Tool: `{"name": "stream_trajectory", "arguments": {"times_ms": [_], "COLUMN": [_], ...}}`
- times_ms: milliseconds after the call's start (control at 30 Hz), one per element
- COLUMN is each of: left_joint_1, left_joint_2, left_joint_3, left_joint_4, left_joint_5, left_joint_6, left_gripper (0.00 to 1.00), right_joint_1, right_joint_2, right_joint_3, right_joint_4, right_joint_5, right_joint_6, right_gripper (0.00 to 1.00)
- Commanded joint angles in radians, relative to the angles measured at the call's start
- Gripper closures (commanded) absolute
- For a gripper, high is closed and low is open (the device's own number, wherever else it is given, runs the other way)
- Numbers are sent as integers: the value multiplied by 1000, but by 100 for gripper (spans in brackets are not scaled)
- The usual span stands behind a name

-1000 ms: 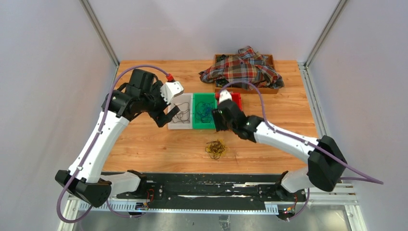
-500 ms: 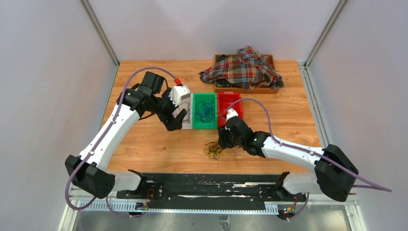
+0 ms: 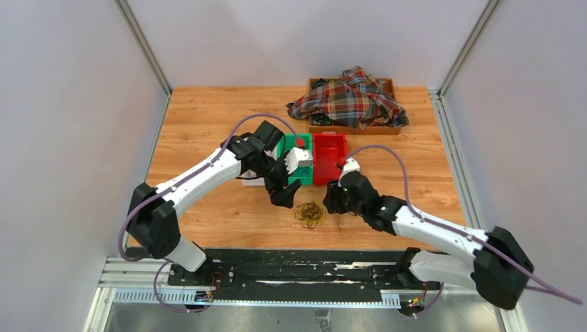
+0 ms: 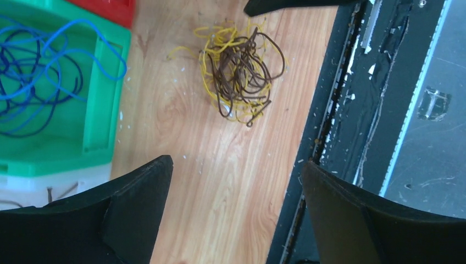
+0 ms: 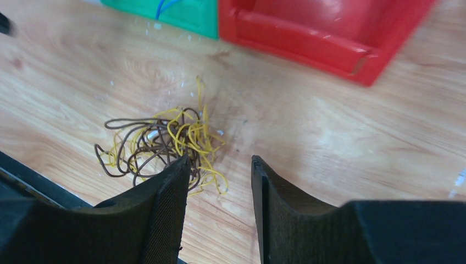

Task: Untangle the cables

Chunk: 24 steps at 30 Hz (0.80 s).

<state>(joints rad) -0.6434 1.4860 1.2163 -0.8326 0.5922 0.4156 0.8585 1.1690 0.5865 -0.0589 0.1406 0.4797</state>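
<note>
The tangle of yellow and brown cables (image 3: pixel 309 213) is lying on the bare surface (image 3: pixel 208 117), in front of the bins and apart from both tools. The left tool (image 4: pixel 233 176) is being held wide, hovering above and short of the tangle. The right tool (image 5: pixel 220 165) is being held at a narrower gap just beside it, with nothing between the jaws.

The step in hand is judged to be the parting of the two colours. A single outer strand should be taken by each tool, brown by one and yellow by the other. The strands should then be drawn apart slowly and low, so that no knot is being tightened.

Containers:
- The green bin (image 4: pixel 104 99) is holding loose blue cables (image 4: pixel 38 77).
- The red bin (image 5: pixel 308 33) is showing nothing inside, so far as it is visible.
- The white bin (image 4: pixel 27 181) is showing only a trace of dark wire.
</note>
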Motion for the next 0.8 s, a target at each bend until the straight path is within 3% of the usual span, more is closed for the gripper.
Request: {"name": "stream_trajectory", "arguments": {"times_ms": [0, 200, 467, 767], "left_joint_1": [-27, -73, -124, -147], "left_joint_2": [82, 186, 251, 281], "left_joint_3": [58, 55, 78, 82], "left_joint_4": [55, 89, 119, 159], "left_joint_5": [29, 13, -29, -65], "left_joint_6": [44, 71, 63, 32], "left_gripper": [12, 19, 24, 48], "right_joint_1": [-72, -87, -89, -90], "right_joint_2": [-183, -320, -355, -351], "right_joint_3": [-70, -144, -163, -164], "right_joint_4": [14, 20, 20, 34], "right_joint_5": [37, 72, 68, 54], "right_joint_6": [81, 77, 84, 81], "right_gripper": [55, 56, 61, 69]}}
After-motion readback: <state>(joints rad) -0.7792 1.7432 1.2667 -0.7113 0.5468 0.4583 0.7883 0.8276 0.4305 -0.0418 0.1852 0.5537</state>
